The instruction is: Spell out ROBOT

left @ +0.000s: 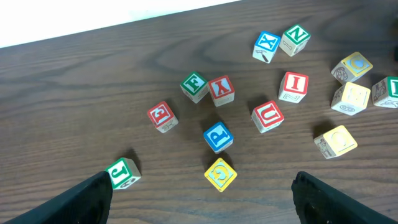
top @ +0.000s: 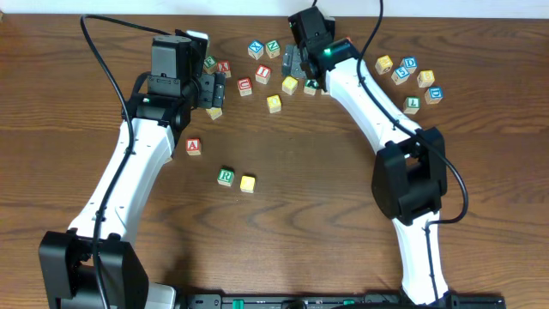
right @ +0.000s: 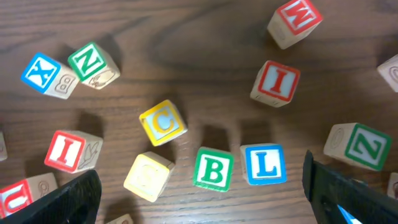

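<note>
Two abreast, R cube [top: 226,176] upright, yel cube [top: 248,183]

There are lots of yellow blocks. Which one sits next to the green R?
The yellow-faced cube just right of the green R cube, mid-table in the overhead view. The other yellow cubes lie farther back in the scatter.

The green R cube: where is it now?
Overhead view: the green R cube sits mid-table, just right of the left arm, with a yellow cube close on its right and the red A cube up-left of it.
</note>
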`<act>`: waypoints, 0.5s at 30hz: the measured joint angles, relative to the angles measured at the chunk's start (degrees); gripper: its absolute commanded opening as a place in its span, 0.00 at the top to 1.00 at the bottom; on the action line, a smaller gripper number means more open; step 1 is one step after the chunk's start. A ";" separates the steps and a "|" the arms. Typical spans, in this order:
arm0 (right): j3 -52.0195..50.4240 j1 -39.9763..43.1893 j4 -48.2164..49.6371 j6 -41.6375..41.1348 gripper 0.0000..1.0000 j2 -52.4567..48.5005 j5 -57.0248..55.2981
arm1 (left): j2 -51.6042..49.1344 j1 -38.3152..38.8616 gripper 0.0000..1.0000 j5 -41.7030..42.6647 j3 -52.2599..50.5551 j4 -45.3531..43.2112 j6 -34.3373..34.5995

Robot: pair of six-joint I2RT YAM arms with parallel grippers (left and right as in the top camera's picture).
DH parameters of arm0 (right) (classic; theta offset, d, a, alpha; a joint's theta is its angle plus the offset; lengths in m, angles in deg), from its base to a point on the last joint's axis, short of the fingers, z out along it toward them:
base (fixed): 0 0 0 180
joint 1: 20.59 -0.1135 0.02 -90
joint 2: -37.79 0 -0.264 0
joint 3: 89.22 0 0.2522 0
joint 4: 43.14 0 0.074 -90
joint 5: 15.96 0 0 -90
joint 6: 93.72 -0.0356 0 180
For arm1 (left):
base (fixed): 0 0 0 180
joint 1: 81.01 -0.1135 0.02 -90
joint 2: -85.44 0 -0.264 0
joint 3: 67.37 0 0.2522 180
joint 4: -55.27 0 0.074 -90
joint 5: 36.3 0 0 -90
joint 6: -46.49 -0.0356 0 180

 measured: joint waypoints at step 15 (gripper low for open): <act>0.00 -4.20 -0.37 -0.42 0.01 -0.04 -1.25 | 0.00 0.00 0.09 0.00 0.00 0.00 0.00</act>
